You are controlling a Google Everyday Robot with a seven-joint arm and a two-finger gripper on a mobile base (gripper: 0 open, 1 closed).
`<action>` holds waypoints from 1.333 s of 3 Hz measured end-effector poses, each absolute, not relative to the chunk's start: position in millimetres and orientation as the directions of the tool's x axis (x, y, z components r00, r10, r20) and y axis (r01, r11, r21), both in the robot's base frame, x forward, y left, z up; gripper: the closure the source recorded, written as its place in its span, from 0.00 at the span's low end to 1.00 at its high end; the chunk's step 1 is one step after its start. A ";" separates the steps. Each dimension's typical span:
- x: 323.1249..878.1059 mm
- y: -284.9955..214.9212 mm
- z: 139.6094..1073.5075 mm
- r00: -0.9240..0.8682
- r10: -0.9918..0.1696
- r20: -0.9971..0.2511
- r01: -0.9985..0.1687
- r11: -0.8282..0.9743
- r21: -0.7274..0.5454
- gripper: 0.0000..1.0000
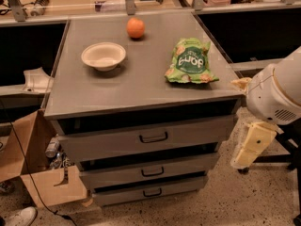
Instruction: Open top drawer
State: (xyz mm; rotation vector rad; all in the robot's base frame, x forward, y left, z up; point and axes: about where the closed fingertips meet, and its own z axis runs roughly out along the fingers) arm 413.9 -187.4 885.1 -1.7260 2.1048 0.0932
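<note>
Bench (141, 86) at centre; its top drawer (108, 142) sits toward 6 o'clock, seemingly shut, handle (154, 137) untouched. End effector (252, 146) hangs at 4 o'clock off the bench's right corner, clear of the drawer; how open it is I cannot tell. Bowl (103, 55), orange (135, 28) and bag (189, 61) lie on top.

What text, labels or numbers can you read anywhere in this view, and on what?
On the green chip bag: large white lettering, upside down to the camera, too blurred to read.
On the top drawer, the bowl and the orange: no text.
On the gripper, hanging apart from the top drawer at its right end: no text.
</note>
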 end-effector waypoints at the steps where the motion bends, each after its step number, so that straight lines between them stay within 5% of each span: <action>1: 413.9 -187.4 885.1 -0.145 -0.923 -0.355 -0.951 0.229 -0.207 0.00; 4: 412.6 -186.1 814.2 -0.126 -0.955 -0.268 -0.942 0.200 -0.271 0.00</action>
